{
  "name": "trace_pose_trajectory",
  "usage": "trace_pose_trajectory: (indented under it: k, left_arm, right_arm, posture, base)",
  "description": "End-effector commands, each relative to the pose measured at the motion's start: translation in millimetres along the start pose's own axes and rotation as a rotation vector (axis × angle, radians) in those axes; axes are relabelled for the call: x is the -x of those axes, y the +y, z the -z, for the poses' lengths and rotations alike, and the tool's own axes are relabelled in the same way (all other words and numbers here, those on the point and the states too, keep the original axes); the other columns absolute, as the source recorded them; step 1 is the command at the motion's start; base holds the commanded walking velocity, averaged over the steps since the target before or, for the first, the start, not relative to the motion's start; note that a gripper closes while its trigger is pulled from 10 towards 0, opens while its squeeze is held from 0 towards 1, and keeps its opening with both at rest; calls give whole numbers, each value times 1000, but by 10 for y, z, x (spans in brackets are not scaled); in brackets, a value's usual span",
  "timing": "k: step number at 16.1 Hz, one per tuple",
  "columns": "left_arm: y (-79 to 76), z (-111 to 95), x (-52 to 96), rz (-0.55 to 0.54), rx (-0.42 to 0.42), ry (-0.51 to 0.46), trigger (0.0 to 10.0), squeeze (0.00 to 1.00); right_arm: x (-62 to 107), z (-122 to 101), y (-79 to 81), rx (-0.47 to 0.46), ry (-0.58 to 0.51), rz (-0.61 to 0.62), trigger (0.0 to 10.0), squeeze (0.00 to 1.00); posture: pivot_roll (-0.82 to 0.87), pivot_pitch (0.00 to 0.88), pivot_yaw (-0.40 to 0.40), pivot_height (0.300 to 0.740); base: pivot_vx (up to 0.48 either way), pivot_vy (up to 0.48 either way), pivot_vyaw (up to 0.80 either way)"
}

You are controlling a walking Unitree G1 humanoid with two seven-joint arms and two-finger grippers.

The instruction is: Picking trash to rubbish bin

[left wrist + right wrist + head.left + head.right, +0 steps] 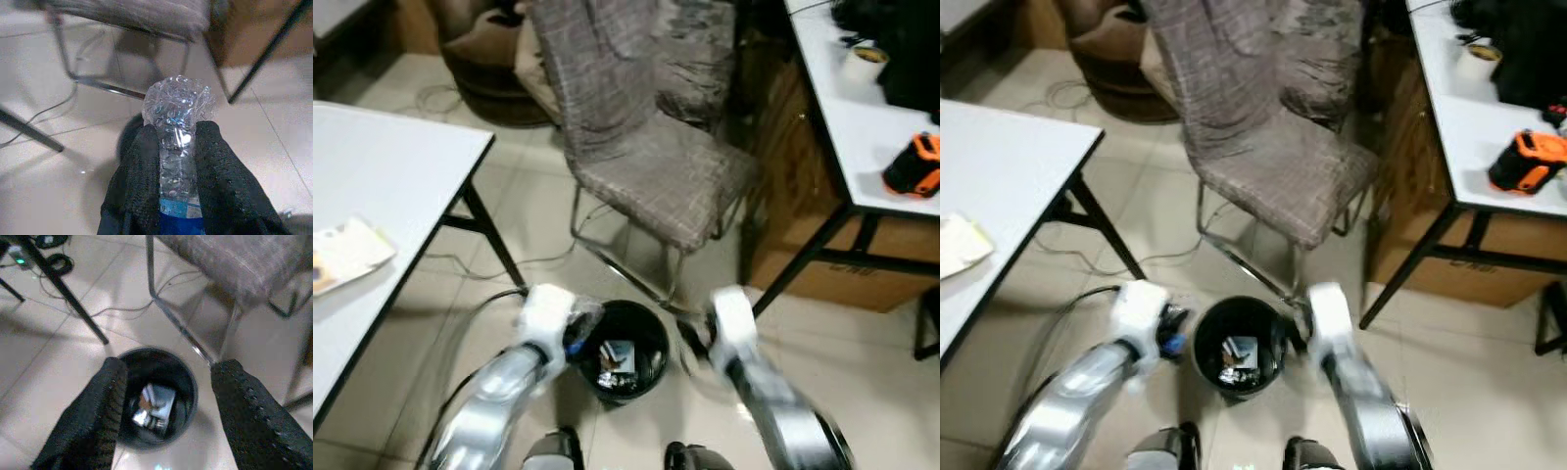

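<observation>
So I'm standing over the black rubbish bin, which sits on the tiled floor right in front of my feet, just this side of the fabric-draped chair. There's already some trash at the bottom, looks like paper or wrappers, can't tell more than that.

My left gripper is clamped tight on a crushed clear plastic bottle with a blue label, crumpled end sticking out past my fingers. It's held just at the bin's left rim, maybe slightly over the edge, hard to say since the head views are blurry.

My right gripper is empty with its fingers spread wide apart, hanging above the bin's right side so I'm looking straight down into it.

White table on my left with some paper on it, another white table on the right with an orange and black tool.
</observation>
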State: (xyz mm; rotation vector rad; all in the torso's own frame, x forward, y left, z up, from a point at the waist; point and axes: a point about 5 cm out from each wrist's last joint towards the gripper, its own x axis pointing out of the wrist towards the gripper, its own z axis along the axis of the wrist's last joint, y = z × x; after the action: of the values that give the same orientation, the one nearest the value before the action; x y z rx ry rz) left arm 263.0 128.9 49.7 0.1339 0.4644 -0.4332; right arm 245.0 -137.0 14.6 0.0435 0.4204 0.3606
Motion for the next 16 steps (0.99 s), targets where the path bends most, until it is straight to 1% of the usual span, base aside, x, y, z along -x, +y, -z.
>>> trace_pose_trajectory:
  k: [1, 2, 3, 4, 5, 6, 8, 10, 11, 14, 15, 16]
  left_arm:
    - [-84, 33, -109, 52, -26, 13, 10000, 0]
    - [-121, -19, -254, 80, -27, 8, 10000, 0]
    - [-175, -108, -399, 111, -43, -5, 10000, 0]
    - [-218, -188, -508, 131, -48, -16, 10000, 0]
    - [-249, -242, -572, 141, -41, -22, 10000, 0]
    - [-259, -315, -638, 131, -78, -31, 10000, 0]
    - [-194, -406, -706, 81, -116, -47, 10000, 0]
    - [-138, -457, -733, 62, -134, -55, 10000, 0]
    - [-88, -506, -750, 53, -147, -61, 10000, 0]
    - [-26, -584, -774, 45, -200, -78, 10000, 0]
    - [-12, -617, -776, 37, -205, -91, 10000, 0]
    - [8, -660, -776, 25, -187, -111, 10000, 0]
  right_arm:
    - [72, -236, 44, 48, -70, -67, 10000, 0]
    - [242, -276, 150, 83, -71, -190, 10000, 0]
    - [409, -304, 219, 105, -48, -296, 10000, 0]
    - [540, -324, 252, 120, -18, -342, 10000, 0]
    - [620, -340, 266, 129, -1, -361, 10000, 0]
    - [686, -350, 282, 124, 15, -383, 10000, 0]
    - [793, -381, 351, 127, 51, -448, 10000, 0]
    - [861, -397, 380, 123, 86, -490, 10000, 0]
    - [881, -394, 355, 161, 117, -486, 10000, 0]
    - [851, -459, 315, 183, 128, -463, 10000, 0]
    - [845, -477, 306, 189, 130, -459, 10000, 0]
    - [826, -487, 300, 186, 130, -454, 10000, 0]
  posture:
    - [-128, 121, 28, 740]
    - [-145, 116, 34, 740]
    - [-160, 119, 42, 740]
    - [-174, 120, 45, 740]
    - [-178, 118, 41, 740]
    - [-182, 123, 43, 740]
    - [-194, 122, 42, 740]
    - [-192, 123, 38, 740]
    - [-195, 126, 33, 740]
    - [-195, 131, 31, 740]
    - [-192, 128, 24, 740]
    - [-191, 130, 23, 740]
  base:
    - [0, 0, 0]
    - [0, 0, 0]
    - [0, 0, 0]
    - [0, 0, 0]
    - [0, 0, 0]
    - [0, 0, 0]
    - [0, 0, 0]
    - [0, 0, 0]
    - [0, 0, 0]
    - [0, 0, 0]
    - [0, 0, 0]
    - [0, 0, 0]
